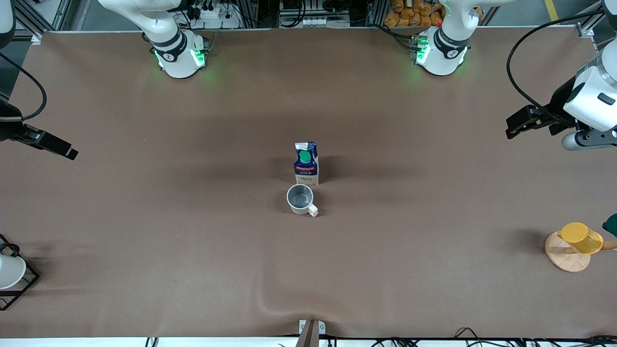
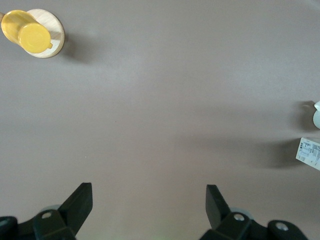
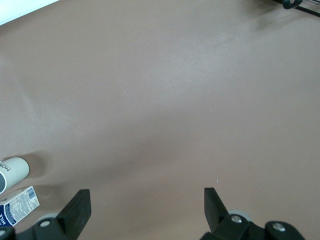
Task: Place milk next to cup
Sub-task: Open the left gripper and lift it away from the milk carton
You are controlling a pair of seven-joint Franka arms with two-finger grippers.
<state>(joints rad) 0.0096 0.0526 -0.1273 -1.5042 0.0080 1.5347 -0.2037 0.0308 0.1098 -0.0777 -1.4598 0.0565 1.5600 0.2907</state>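
Brown mat (image 1: 193, 270) covered the whole table, mostly bare, with the cup (image 1: 301, 199) as the central landmark. Milk (image 1: 306, 164) stood upright just beside the cup, farther from the front camera than it, green cap up; whether they touched could not be told. Cup handle pointed toward the front camera and the left arm's end. Judged from that layout, placement looked done, carton set close enough to count as next to the cup. Left gripper (image 2: 149, 205) hung over bare mat well away from the cup toward the left arm's end of the table, fingers spread wide and holding nothing, likely parked clear so as not to bump the carton. Right gripper (image 3: 145, 210) hung over bare mat well away from the cup toward the right arm's end, fingers likewise apart and empty, waiting. Yellow cup (image 1: 581, 237) sat tilted on a round wooden stand (image 1: 565, 258), well apart from the cup toward the left arm's end, not involved. Wire rack (image 1: 14, 284) with a white item sat at the right arm's end.
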